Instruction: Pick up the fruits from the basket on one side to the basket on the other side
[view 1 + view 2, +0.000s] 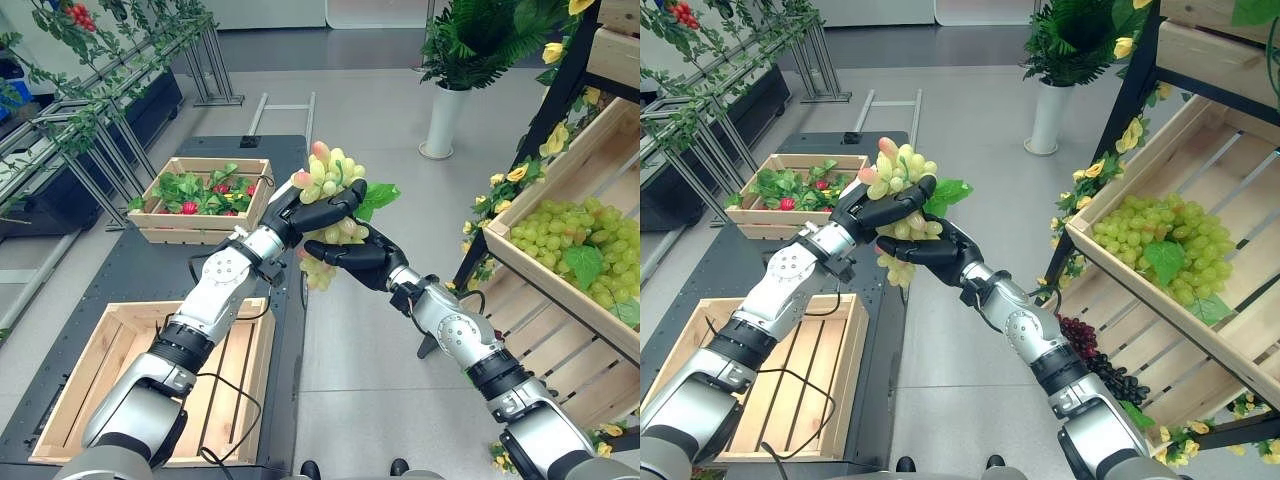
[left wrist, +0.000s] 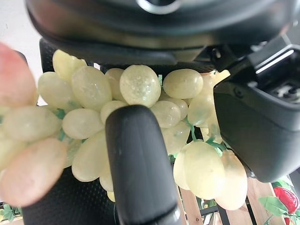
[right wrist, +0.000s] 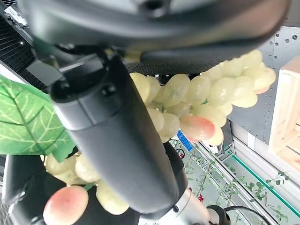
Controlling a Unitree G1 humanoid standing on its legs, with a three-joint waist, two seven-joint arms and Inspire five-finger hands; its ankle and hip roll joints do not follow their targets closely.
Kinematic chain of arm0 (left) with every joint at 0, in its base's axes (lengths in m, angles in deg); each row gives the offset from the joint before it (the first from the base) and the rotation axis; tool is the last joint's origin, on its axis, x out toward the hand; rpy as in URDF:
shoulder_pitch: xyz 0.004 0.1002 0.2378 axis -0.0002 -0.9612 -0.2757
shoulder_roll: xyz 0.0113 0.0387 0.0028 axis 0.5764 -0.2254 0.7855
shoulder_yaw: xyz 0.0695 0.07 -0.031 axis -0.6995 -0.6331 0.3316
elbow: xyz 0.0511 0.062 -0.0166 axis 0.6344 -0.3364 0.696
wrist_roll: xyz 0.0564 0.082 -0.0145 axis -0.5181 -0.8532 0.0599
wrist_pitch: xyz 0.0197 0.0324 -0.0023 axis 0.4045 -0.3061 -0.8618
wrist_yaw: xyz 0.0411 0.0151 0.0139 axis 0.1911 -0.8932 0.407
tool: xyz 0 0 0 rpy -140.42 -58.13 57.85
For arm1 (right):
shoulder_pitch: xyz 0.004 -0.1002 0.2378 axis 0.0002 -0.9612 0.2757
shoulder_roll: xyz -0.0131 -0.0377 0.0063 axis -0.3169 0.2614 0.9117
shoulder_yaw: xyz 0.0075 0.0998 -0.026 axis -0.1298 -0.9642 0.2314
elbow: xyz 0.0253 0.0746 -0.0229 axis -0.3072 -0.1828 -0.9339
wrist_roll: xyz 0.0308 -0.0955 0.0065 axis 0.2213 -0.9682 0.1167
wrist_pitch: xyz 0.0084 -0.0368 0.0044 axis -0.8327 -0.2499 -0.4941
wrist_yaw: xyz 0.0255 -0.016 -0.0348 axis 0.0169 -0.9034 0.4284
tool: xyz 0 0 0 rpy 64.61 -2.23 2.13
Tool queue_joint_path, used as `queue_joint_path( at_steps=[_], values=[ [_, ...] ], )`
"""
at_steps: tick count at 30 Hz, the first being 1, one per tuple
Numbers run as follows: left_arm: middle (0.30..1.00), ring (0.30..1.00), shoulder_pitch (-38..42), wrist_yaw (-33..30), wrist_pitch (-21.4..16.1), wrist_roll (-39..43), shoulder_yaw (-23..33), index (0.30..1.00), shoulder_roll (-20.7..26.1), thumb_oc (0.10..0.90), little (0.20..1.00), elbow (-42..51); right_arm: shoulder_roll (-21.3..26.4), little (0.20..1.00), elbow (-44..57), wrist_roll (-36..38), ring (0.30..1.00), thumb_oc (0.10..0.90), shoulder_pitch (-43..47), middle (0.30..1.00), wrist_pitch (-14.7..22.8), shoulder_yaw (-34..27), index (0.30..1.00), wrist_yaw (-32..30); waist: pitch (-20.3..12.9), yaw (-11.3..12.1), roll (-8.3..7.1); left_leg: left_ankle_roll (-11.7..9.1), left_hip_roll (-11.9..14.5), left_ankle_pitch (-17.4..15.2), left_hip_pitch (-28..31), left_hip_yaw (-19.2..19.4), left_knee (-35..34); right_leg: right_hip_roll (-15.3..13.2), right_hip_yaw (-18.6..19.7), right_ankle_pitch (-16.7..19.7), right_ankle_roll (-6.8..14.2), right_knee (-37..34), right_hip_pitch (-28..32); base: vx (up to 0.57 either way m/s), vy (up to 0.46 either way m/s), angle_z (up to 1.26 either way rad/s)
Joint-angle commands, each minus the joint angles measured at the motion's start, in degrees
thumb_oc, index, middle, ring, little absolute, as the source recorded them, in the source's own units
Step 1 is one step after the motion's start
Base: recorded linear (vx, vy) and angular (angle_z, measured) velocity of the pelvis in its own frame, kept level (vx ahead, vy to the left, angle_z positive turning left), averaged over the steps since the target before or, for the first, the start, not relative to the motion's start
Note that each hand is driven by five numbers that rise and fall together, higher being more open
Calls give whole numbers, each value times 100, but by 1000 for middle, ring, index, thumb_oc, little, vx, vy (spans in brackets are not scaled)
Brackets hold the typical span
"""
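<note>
While left hand (image 1: 300, 205) and right hand (image 1: 352, 258) clasp grape bunch (image 1: 330, 175), mid-air.

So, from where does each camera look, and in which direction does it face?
Left eye view: on the head, looking down at both arms holding the grape bunch.
Right eye view: beside it, same scene, the empty crate below.
Left wrist view: along the left hand into the grapes.
Right wrist view: along the right hand.
All share the bunch.

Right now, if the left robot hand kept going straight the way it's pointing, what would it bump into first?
Probably the right robot hand. The left robot hand reaches across toward it, and both hold the same grape bunch between them. Depth is hard to judge here.
</note>
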Motion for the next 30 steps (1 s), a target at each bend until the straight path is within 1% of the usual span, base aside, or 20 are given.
queue_joint_path(
  at_steps=[1,14,15,16,17,20,22,27,30],
  values=[
    [300,300,1287,-129,-487,311,52,300,-243,400,300,-587,-531,300,-189,610,300,400,1135,300,918,-220,300,169,-740,52,118,-50,-309,-908,109,-214,12,307,-166,-406,-260,10,54,0,0,0],
    [300,300,1161,-392,-582,242,359,300,-99,400,300,-980,-369,300,-174,572,300,400,936,300,919,-352,300,148,-739,6,101,-58,-281,-906,133,-174,12,322,-117,-413,-271,10,56,0,0,0],
    [422,422,1149,-450,-608,207,386,422,-93,482,422,-1016,-364,300,-180,557,300,400,920,300,925,-363,300,169,-736,3,100,-60,-278,-905,135,-169,12,322,-114,-414,-272,10,56,0,0,0],
    [582,582,1134,-516,-643,184,427,582,-83,588,582,-1063,-356,300,-189,542,300,400,896,300,936,-376,300,200,-733,1,99,-61,-277,-905,137,-166,12,324,-111,-414,-274,10,56,0,0,0],
    [900,900,1127,-624,-660,156,473,900,-83,800,900,-1114,-335,300,-194,540,300,400,881,300,946,-388,300,216,-726,-7,96,-63,-276,-905,141,-166,12,328,-103,-415,-278,10,59,0,0,0],
    [900,900,1138,-943,-806,-79,582,900,-108,800,900,-1337,-282,300,-199,531,300,400,881,300,930,-452,300,144,-716,-39,89,-65,-275,-909,146,-166,12,340,-66,-421,-282,10,57,0,0,0],
    [900,900,1113,-1080,-821,-121,646,900,-125,800,900,-1399,-256,300,-199,480,300,400,844,300,967,-481,300,116,-710,-51,84,-67,-270,-913,148,-162,12,341,-54,-425,-282,10,55,0,0,0],
    [900,900,941,-1170,-780,-226,790,900,-137,800,900,-1474,-145,300,-160,328,300,400,754,300,1029,-616,300,56,-701,-77,78,-63,-270,-930,160,-162,12,349,-10,-430,-277,10,57,0,0,0],
    [900,900,763,-1099,-734,-250,901,900,-143,800,900,-1543,-16,300,-83,200,300,400,641,300,1066,-733,300,24,-708,-111,68,-64,-261,-933,180,-131,12,349,31,-419,-266,10,59,0,0,0]
  ],
)
